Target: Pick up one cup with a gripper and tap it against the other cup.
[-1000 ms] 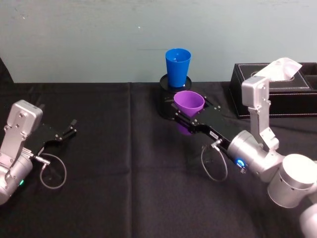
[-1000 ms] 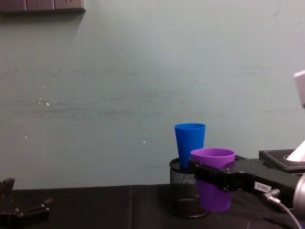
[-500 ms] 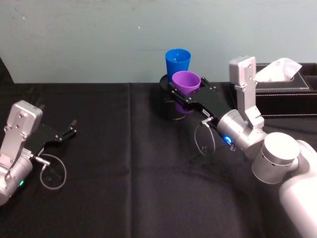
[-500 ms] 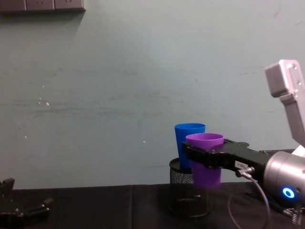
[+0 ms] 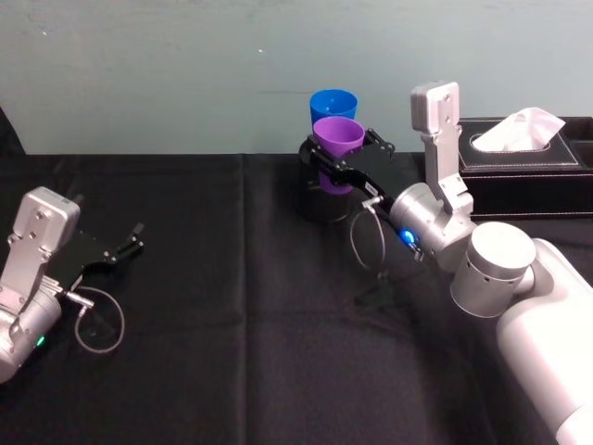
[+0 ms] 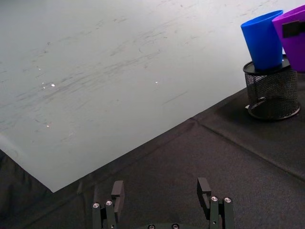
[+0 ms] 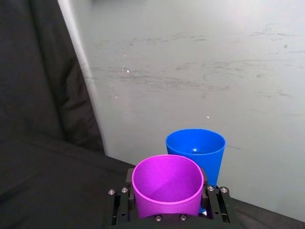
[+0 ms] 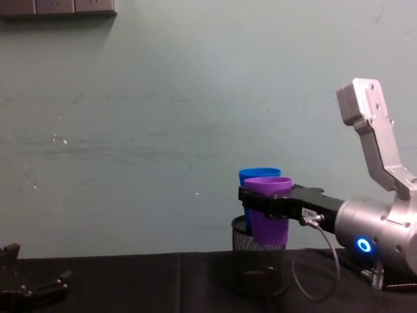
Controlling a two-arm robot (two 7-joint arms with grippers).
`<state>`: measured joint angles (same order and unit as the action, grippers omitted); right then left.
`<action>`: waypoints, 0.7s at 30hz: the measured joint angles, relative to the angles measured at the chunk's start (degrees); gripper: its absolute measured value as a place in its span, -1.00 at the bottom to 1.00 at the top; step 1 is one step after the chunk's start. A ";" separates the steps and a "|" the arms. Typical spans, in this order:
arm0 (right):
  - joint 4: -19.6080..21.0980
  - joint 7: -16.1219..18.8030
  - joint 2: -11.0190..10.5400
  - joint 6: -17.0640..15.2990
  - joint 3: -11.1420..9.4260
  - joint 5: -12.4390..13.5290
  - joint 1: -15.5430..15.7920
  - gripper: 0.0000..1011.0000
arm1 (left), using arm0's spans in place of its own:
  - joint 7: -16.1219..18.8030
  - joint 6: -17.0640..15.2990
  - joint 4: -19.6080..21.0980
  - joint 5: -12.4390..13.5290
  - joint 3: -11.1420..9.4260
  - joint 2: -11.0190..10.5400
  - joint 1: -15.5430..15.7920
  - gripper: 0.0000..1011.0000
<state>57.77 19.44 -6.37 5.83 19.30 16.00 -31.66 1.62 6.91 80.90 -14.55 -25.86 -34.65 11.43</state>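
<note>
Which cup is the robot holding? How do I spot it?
Look at the far edge of the black table, where a black mesh pen holder stands. Two cups are there. Yours is the purple cup, gripped in the right claw; the blue cup behind it stands on the holder.

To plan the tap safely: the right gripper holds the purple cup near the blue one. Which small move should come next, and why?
Probably ease the right gripper slightly forward until the purple cup touches the blue cup. The held cup hangs before it, rims nearly level; whether they touch is unclear.
</note>
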 joint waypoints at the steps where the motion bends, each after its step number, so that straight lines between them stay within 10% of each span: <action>1: -0.35 -0.04 0.25 -0.09 -0.26 0.01 -0.29 0.45 | 0.00 0.00 0.00 0.00 0.00 0.00 0.00 0.98; 21: -2.65 -0.17 1.54 -0.22 -1.61 0.23 -1.83 0.45 | 0.00 0.00 0.00 0.00 0.00 0.00 0.00 0.98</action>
<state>55.12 19.26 -4.82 5.62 17.69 16.23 -33.49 1.62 6.91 80.90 -14.55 -25.86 -34.64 11.43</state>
